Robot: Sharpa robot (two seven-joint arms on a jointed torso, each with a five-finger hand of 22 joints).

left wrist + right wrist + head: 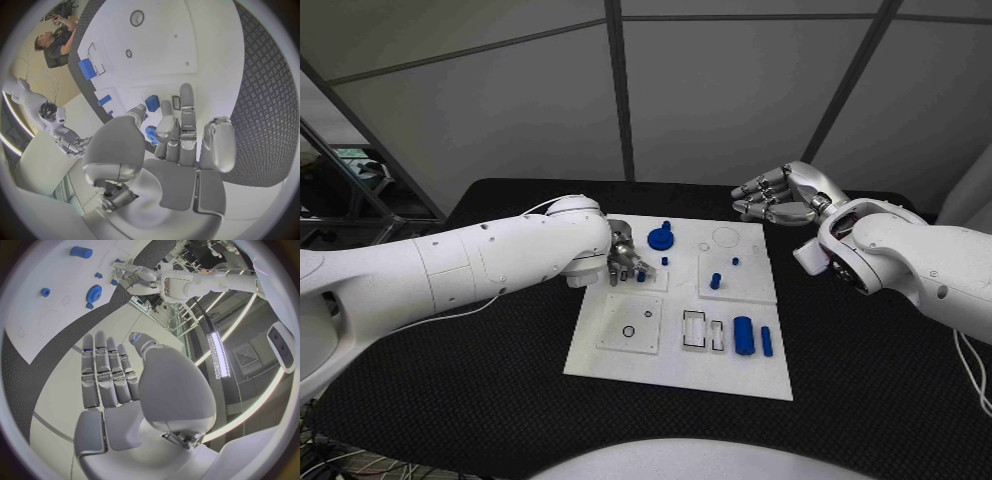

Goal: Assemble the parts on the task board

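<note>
Task board (678, 350) on black table (877, 380), grey panel walls (718, 90) behind

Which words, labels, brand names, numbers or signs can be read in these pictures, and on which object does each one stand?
None can be read.
The task board shows only outlined shapes and holes, no text.
The blue parts, the left hand and the right hand carry no visible marking.

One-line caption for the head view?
Left hand reaches onto the task board beside a blue gear; right hand hovers beyond it, holding nothing.
</note>
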